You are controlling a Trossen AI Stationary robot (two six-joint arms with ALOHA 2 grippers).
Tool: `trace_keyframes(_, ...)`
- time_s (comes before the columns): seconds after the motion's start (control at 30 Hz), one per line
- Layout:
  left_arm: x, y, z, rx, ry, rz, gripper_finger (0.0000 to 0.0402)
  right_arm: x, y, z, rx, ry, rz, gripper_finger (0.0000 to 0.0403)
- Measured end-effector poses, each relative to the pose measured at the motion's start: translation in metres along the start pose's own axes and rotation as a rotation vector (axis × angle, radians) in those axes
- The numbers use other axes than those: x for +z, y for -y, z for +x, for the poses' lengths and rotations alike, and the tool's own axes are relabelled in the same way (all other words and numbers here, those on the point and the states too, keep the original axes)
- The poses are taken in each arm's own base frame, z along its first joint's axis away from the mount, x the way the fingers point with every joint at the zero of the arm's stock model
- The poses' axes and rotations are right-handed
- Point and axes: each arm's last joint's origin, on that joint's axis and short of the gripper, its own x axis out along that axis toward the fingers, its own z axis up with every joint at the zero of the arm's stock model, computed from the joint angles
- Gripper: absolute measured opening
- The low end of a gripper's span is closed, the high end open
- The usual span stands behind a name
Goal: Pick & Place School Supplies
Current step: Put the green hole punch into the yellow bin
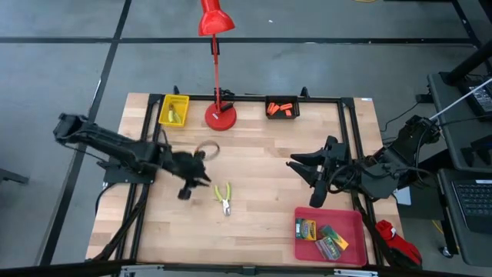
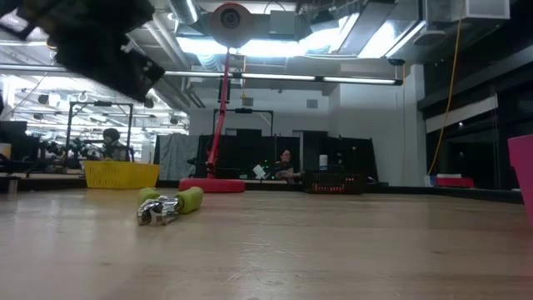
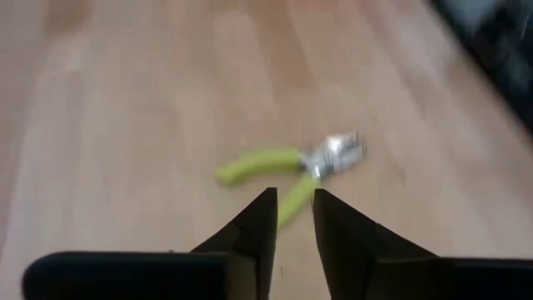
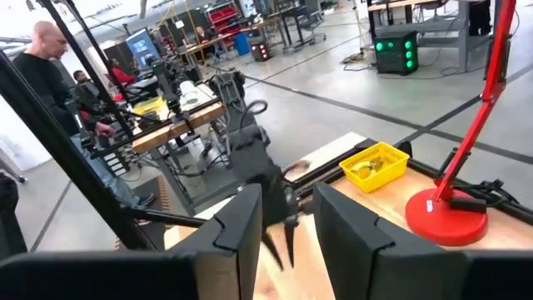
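High view. Nearest the lens: lamp [image 1: 217,19], head raised, base on the far part of the bench [image 1: 254,154]. Beside the base, yellow tray [image 1: 173,110] holding one yellow-green tool. Further along the far edge, black tray [image 1: 282,107] holding orange pieces [image 1: 281,109]. At the near right corner, red tray [image 1: 357,223] holding printed packs [image 1: 332,242]. Loose on the bench, near centre: tool [image 1: 224,198], handles yellow-green, clear of all trays. Left end effector [image 1: 196,182] just beside that tool, not touching it, fingers a little apart. Right end effector [image 1: 307,178] over the right half of the bench, fingers partly apart, empty.

Low view. Closest: tool [image 2: 171,204] lying flat on the bench, metal tip toward the camera's left. Above and left of it, left arm [image 2: 92,37], raised off the surface. Behind: yellow tray [image 2: 121,174], lamp base [image 2: 212,185], black tray [image 2: 333,182]. At the right margin, red tray wall [image 2: 523,179]. Seated people in the room beyond.

Left wrist view. Closest: two dark fingers [image 3: 250,237], narrow gap between them, nothing gripped. Ahead of the tips: tool [image 3: 287,167] on bare wood, handles spread, apart from the fingers.

Right wrist view. Closest: own fingers [image 4: 237,229], apart, empty. Beyond: left arm [image 4: 250,158], yellow tray [image 4: 376,164], lamp base [image 4: 445,212]. Standing person [image 4: 42,67] past the bench.
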Motion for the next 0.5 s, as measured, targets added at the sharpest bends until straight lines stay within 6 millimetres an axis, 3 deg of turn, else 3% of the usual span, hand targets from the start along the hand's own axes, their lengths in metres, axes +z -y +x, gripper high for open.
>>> trace_keyframes(0.2, -0.014, 0.016, 0.032, 0.064, -0.152, 0.171, 0.0123, 0.000, 0.000, 0.000, 0.007, -0.005, 0.041, 0.0112)
trace_keyframes(0.4, -0.005, 0.018, 0.058, 0.058, -0.101, 0.367, 0.0163, -0.001, -0.001, 0.000, 0.028, -0.020, 0.096, 0.0112)
trace_keyframes(0.5, -0.006, 0.017, 0.069, 0.012, -0.134, 0.381, 0.0174, -0.001, -0.002, -0.002, 0.034, -0.023, 0.110, 0.0112)
